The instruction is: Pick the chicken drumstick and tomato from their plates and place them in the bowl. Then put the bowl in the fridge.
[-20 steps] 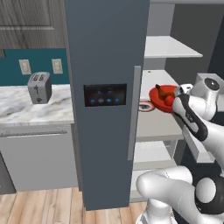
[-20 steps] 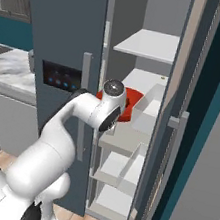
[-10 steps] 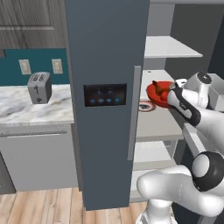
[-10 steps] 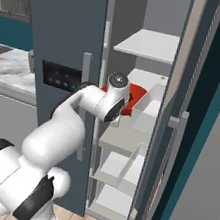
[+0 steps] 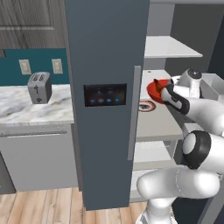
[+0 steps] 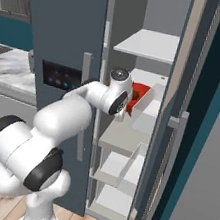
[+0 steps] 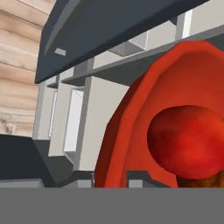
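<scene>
The red-orange bowl (image 5: 154, 89) hangs tilted just above the middle shelf (image 5: 158, 120) inside the open fridge (image 5: 105, 87). My gripper (image 5: 165, 93) is shut on the bowl's rim, seen close up in the hand view, where the gripper (image 7: 116, 179) pinches the near edge of the bowl (image 7: 131, 118). Inside it lies the glossy red tomato (image 7: 188, 138), and a brown bit of the chicken drumstick (image 7: 206, 180) peeks out below it. From the right, the bowl (image 6: 138, 95) shows behind my wrist, beside a white bin.
A small white plate with a red-brown rim (image 5: 145, 105) lies on the same shelf under the bowl. A white bin (image 6: 148, 106) stands to the bowl's right. The open fridge door (image 6: 177, 143) flanks the right side. A toaster (image 5: 39, 87) sits on the marble counter.
My arm has reached further into the fridge, carrying the bowl slightly deeper over the shelf. The elbow has risen and swung outward.
</scene>
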You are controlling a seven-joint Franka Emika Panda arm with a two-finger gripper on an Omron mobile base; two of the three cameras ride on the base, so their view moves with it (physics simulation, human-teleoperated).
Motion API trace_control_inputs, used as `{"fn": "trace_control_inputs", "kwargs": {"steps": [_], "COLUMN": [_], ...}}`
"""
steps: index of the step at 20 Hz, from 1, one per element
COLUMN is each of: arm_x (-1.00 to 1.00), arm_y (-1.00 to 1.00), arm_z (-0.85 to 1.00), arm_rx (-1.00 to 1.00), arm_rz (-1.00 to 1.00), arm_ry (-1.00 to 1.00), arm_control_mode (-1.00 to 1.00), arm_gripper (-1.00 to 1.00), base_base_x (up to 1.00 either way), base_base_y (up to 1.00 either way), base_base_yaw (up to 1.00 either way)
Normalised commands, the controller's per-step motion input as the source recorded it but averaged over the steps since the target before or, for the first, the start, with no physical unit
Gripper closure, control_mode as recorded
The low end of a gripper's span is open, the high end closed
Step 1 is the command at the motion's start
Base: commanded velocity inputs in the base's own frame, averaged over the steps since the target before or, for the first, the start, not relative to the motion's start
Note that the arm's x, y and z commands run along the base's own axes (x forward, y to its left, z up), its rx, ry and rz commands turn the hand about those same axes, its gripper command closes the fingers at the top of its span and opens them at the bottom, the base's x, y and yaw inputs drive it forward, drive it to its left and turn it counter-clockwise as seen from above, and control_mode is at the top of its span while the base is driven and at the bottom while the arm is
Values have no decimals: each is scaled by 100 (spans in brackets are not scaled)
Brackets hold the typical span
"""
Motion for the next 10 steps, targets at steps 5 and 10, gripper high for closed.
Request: {"fn": "trace_control_inputs", "kwargs": {"steps": [5,10], "arm_x": [33,34], "arm_y": [-16,0], "arm_z": [0,-1], "arm_rx": [0,6], "arm_rz": [-5,0], "arm_ry": [4,0], "arm_control_mode": [-100,-100], "arm_gripper": [100,100], "base_base_x": [0,0], "base_base_y": [0,0], "base_base_yaw": [0,0]}}
